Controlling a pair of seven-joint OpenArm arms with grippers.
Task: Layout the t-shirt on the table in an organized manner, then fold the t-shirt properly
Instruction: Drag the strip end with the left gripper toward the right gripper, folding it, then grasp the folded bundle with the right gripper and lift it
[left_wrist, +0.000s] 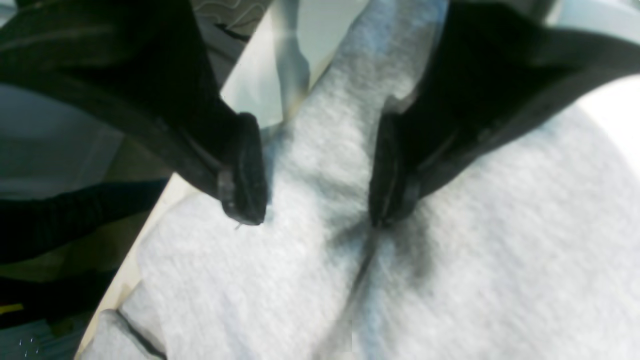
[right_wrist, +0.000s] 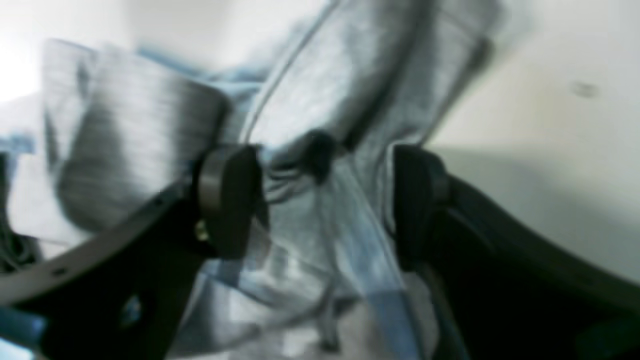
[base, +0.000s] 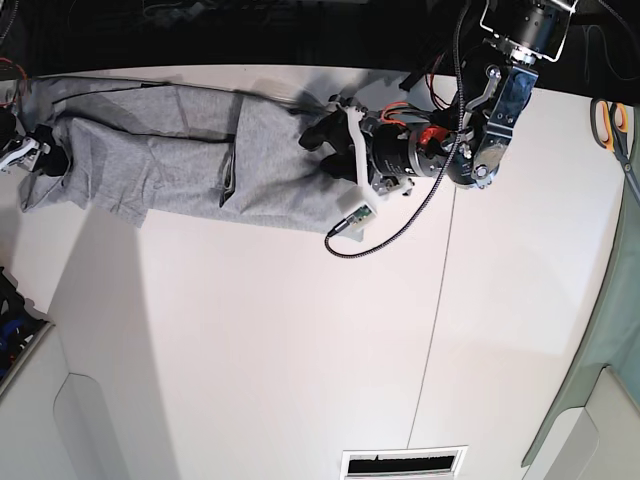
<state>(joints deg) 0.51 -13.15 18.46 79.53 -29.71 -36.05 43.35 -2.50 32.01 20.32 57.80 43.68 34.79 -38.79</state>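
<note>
Overhead, grey t-shirt (base: 170, 155) lying stretched along white table (base: 280, 340), left gripper (left_wrist: 317, 195) and right gripper (right_wrist: 325, 200) both gaping, straddling fabric, clamping nothing.

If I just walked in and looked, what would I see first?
First, the long light grey cotton t-shirt, stretched in a rumpled strip along the far edge of the wide white table. Next, the black left gripper at one end of it, jaws open over the cloth. Orange-handled scissors lie at the table's edge, far from the shirt.
</note>
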